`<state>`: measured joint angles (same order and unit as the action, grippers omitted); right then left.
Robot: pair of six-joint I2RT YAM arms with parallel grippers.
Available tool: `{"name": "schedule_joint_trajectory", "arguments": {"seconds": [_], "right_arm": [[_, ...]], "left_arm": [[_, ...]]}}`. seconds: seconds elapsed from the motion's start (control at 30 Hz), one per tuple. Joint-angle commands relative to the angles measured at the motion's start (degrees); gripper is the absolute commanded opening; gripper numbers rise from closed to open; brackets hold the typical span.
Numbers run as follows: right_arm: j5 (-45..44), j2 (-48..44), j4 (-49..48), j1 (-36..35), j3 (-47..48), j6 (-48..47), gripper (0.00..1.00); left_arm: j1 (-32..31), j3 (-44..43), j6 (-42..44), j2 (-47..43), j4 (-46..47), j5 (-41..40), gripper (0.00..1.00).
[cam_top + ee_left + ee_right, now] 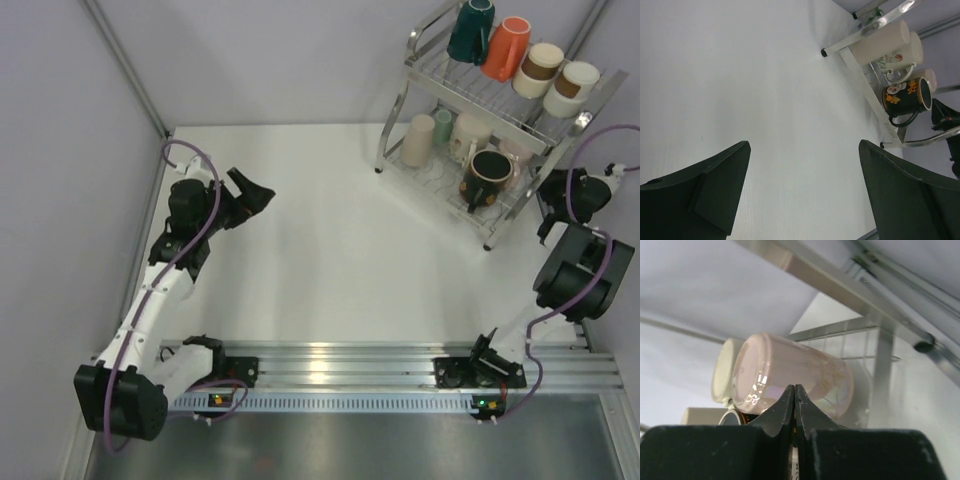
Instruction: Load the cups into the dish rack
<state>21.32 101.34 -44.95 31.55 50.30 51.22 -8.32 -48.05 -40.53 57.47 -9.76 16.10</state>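
Observation:
The dish rack (400, 110) stands at the back right with cups on both tiers. A dark teal cup (470, 30), an orange cup (507, 47) and two white-and-brown cups (541, 68) sit on top. Below are a beige cup (418, 140), a mint cup (442, 124), a black mug (490, 175) and a pinkish cup (517, 152). My right gripper (548, 195) is at the rack's right end, shut on nothing. In the right wrist view its tips (794, 388) are just before the pinkish cup (805, 371), which stands on its end. My left gripper (255, 195) hangs open over bare table at the left.
The left wrist view shows my open left gripper (804, 144) above the white table (765, 75), with the rack's lower tier (865, 95), the beige cup (880, 42) and the black mug (905, 97) far ahead. Walls close in the table on the left and back.

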Motion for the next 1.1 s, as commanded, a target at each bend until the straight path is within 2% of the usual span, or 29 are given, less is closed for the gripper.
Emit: {"name": "schedule_joint_trajectory", "arguments": {"seconds": [0.0,0.07,0.1,0.13,0.27,0.37,0.43,0.53,0.7,0.8,0.83,0.87,1.07], "right_arm": [[-6.9,-7.3,14.3,1.6,-0.1,-2.2,0.0],[-11.2,-11.2,20.7,1.8,0.5,-3.2,0.0],[-12.9,-12.6,27.0,1.8,0.5,-3.4,0.0],[-15.9,-15.8,29.3,1.8,0.1,-3.2,0.0],[-23.0,-25.7,40.7,1.9,-1.2,-5.1,0.03],[-28.6,-33.2,50.4,1.9,-0.3,-9.8,0.04],[-31.1,-35.9,55.6,1.9,0.8,-13.2,0.09],[-27.7,-40.4,61.3,1.9,2.2,-16.8,0.15],[-17.4,-48.4,62.0,0.8,0.4,-18.9,0.25],[-19.7,-49.8,66.0,-6.3,4.3,-22.8,0.29],[-21.0,-50.1,67.0,-12.1,5.1,-23.4,0.3],[-22.5,-50.4,67.7,-14.8,5.6,-23.6,0.3],[-15.1,-54.4,63.5,-30.2,5.1,-21.6,0.34]], "left_arm": [[0.1,-3.9,-1.4,-1.2,-5.7,-9.1,0.95],[0.1,-5.0,-2.4,-0.8,-9.6,-14.2,0.95],[0.1,-6.2,-3.3,-0.7,-11.0,-15.5,0.95],[0.1,-6.8,-3.9,-0.2,-12.4,-19.7,0.95],[0.1,-10.3,-6.4,1.2,-21.0,-28.3,0.95],[0.1,-12.3,-9.0,2.3,-27.8,-34.9,0.95],[0.1,-12.9,-10.4,2.9,-31.5,-37.6,0.94],[0.1,-13.8,-12.8,3.0,-36.1,-42.9,0.93],[0.1,-16.2,-19.2,3.0,-44.6,-52.8,0.92],[0.1,-16.7,-20.4,4.4,-47.9,-53.7,0.93],[0.1,-16.6,-20.5,4.8,-48.3,-53.6,0.93],[0.2,-16.5,-20.6,5.4,-48.6,-53.5,0.92],[0.9,-15.7,-27.7,9.4,-56.3,-59.8,0.91]]}}
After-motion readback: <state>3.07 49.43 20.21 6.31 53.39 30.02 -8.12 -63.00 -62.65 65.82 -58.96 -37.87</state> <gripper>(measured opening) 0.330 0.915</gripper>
